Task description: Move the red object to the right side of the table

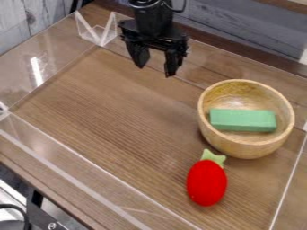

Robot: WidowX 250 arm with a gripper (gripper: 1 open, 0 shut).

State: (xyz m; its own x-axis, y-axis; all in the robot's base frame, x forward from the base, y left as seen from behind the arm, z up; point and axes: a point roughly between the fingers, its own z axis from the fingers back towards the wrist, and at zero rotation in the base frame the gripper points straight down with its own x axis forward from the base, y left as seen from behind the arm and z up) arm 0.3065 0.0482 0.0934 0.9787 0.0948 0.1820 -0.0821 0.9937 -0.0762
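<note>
Arm [149, 7] cropped at top edge

The gripper [157, 57] is black all over, with a blocky body narrowing into two chunky, tapered fingers [171, 62]. Above it, a dark cylindrical wrist rises out of the frame's top edge.

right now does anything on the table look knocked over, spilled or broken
Nothing stands out. The strawberry lies intact on the table, the green block sits flat in the upright bowl, and the open pincer hangs apart from both.
</note>
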